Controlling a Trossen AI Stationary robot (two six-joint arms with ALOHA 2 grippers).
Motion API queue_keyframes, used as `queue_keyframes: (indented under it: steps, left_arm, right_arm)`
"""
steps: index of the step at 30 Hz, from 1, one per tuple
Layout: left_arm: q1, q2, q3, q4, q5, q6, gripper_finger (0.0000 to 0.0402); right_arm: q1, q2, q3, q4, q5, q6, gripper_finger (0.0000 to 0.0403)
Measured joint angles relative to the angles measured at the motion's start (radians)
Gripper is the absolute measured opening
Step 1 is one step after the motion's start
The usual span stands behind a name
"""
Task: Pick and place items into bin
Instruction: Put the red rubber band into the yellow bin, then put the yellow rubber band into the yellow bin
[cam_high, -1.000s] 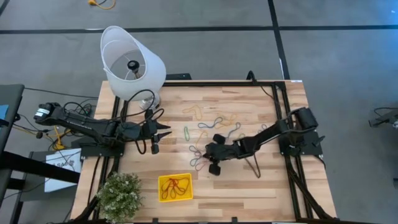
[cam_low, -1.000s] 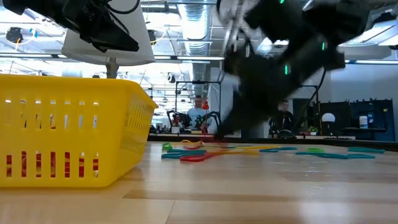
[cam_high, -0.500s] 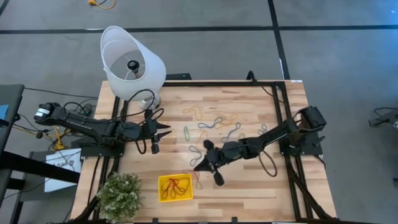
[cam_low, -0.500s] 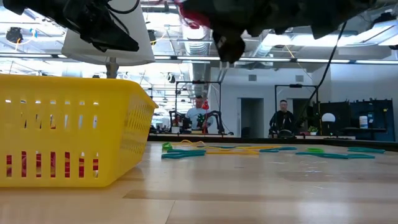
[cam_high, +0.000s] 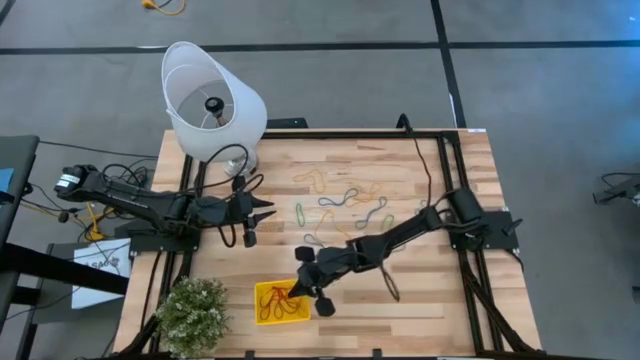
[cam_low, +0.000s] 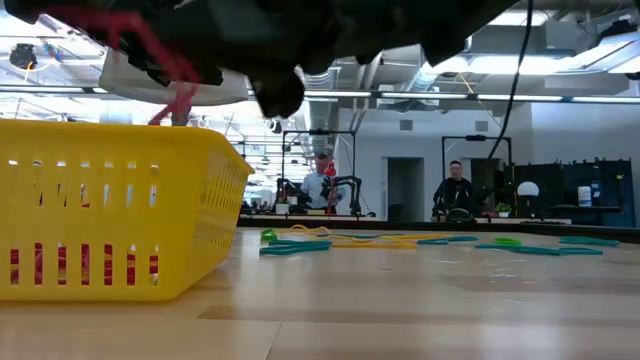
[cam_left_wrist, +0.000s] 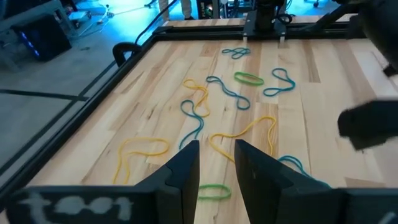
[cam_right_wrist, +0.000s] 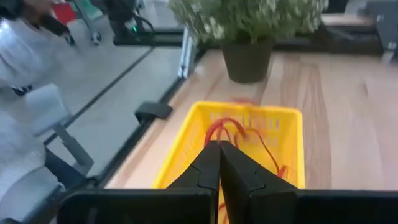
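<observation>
While half a second ago the right claw (cam_high: 300, 288) was hanging beside the loose bands, we are now seeing it over the rim of the small, shallow, bright-yellow plastic bin (cam_high: 297, 312) near the table's (cam_high: 430, 300) front edge, its fingers pressed together on a thin red rubber-band loop (cam_low: 170, 70) that is dangling just above the bin wall in the low view. We are judging this to be the carry ending and the release about to follow.

The left claw (cam_high: 268, 212) is waiting with its fingers slightly apart and empty, near the white cone-shaped lampshade (cam_high: 210, 100) and well apart from the bin.

Counting, we are finding one bin, two arms, one lampshade and one green potted plant (cam_high: 192, 312). Inside the bin we are seeing a tangle of red and orange loops (cam_right_wrist: 239, 134), too overlapped to number. On the table roughly a dozen thin loops (cam_high: 345, 200) in yellow, blue and green are lying between the two arms; the exact count we cannot tell.
</observation>
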Motion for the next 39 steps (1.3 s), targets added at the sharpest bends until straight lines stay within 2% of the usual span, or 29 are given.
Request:
queue_keyframes:
  steps: [5, 14, 19, 22, 25, 29, 35, 39]
  left_arm:
    - [0.000, 0.000, 0.000, -0.065, 0.000, -0.071, 0.0091]
    - [0.000, 0.000, 0.000, -0.179, 0.001, -0.209, 0.0091]
    - [0.000, 0.001, 0.000, -0.200, 0.003, -0.245, 0.0091]
    - [0.000, 0.019, 0.000, -0.206, -0.003, -0.337, 0.0091]
    - [0.000, 0.052, 0.000, -0.206, -0.070, -0.459, 0.0091]
    - [0.000, 0.110, 0.000, -0.205, -0.135, -0.504, 0.0091]
    - [0.006, 0.177, 0.000, -0.214, -0.115, -0.674, 0.0091]
    - [0.020, 0.179, 0.000, -0.214, -0.106, -0.689, 0.0091]
  right_arm:
    - [-0.007, 0.044, 0.070, -0.057, 0.000, -0.020, 0.0012]
    - [-0.037, 0.032, 0.121, -0.164, 0.004, -0.055, 0.0088]
    - [-0.058, -0.010, 0.121, -0.277, 0.003, -0.026, 0.0109]
    - [-0.083, -0.088, 0.121, -0.460, 0.002, -0.020, 0.0112]
    - [-0.122, -0.168, 0.123, -0.675, 0.004, 0.000, 0.0112]
    - [-0.178, -0.247, 0.101, -0.880, 0.036, 0.025, 0.0112]
    - [-0.304, -0.403, 0.014, -1.024, 0.150, 0.014, 0.0113]
    - [-0.430, -0.530, -0.051, -1.048, 0.164, -0.024, 0.0113]
